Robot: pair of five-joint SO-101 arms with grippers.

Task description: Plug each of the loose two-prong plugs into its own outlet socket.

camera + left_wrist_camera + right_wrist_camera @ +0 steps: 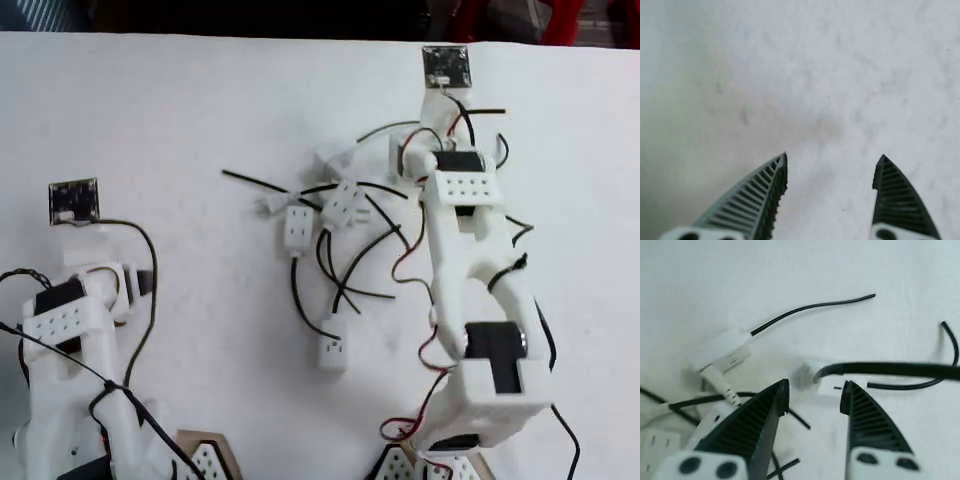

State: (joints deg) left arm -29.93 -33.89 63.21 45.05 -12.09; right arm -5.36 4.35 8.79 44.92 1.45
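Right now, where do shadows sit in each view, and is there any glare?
High view: even light on the table, no glare. Left wrist view: a soft dim patch on the bare table beyond the open left gripper. Right wrist view: soft shadows beside the plug and under its cord.

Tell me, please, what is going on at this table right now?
The right gripper is open just above a white plug on a black cord, beside the tangle of cords and outlet sockets at mid-table. One lone socket lies apart, nearer the arms' bases. The left gripper is open over bare table, holding nothing.
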